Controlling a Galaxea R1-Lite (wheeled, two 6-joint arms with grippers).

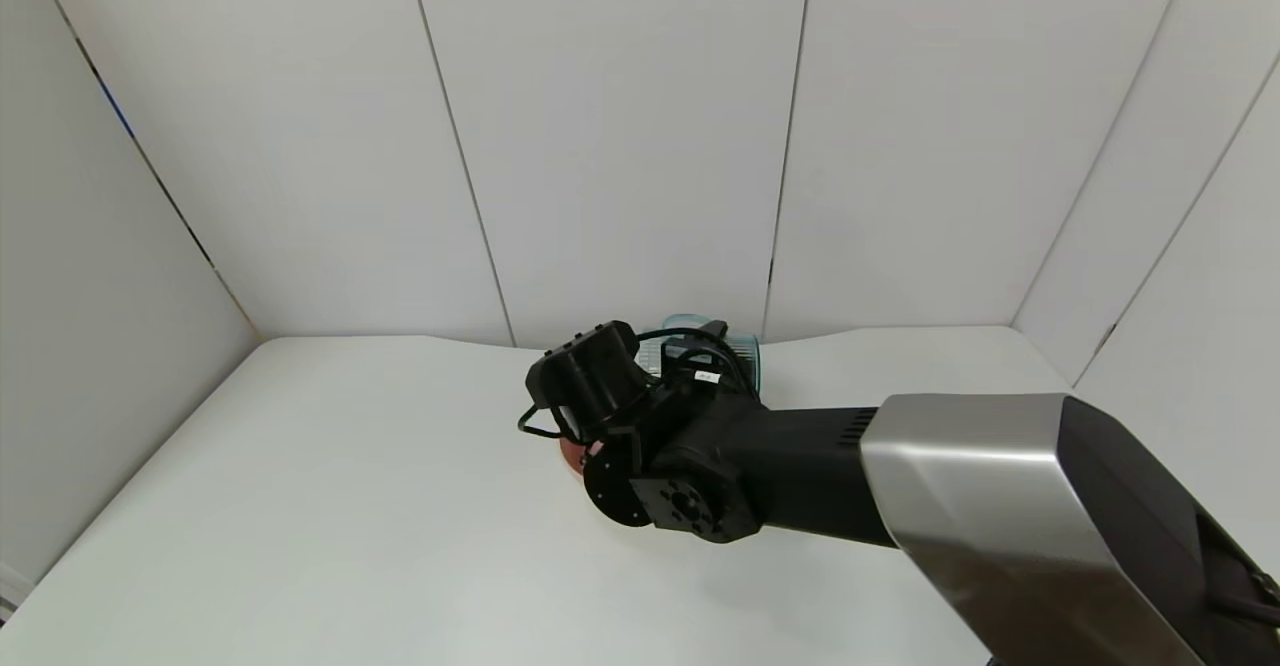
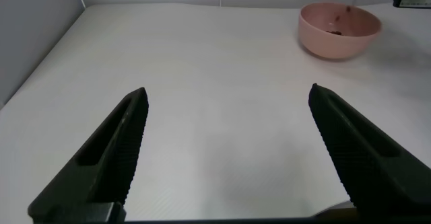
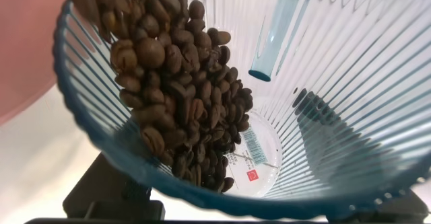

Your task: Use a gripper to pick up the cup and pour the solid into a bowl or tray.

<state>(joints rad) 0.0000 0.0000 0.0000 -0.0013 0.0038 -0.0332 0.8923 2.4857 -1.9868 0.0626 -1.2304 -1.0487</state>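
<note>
My right gripper [image 1: 672, 371] is shut on the ribbed blue-grey cup [image 1: 742, 350] and holds it tipped on its side over the pink bowl [image 1: 570, 454], which the arm mostly hides in the head view. In the right wrist view the cup [image 3: 337, 83] fills the picture. Brown coffee beans [image 3: 175, 83] slide along its lower wall toward the rim, with the pink bowl [image 3: 27, 49] just beyond. One finger [image 3: 101, 187] shows dark under the cup. The left wrist view shows the bowl [image 2: 340, 39] with a few beans [image 2: 335, 30] in it. My left gripper [image 2: 228, 93] is open and empty above the table.
The white table [image 1: 350, 506] is closed in by white panel walls at the back and on both sides. The bowl stands near the middle, toward the back wall. The thick silver-and-black right arm [image 1: 960, 486] reaches in from the front right.
</note>
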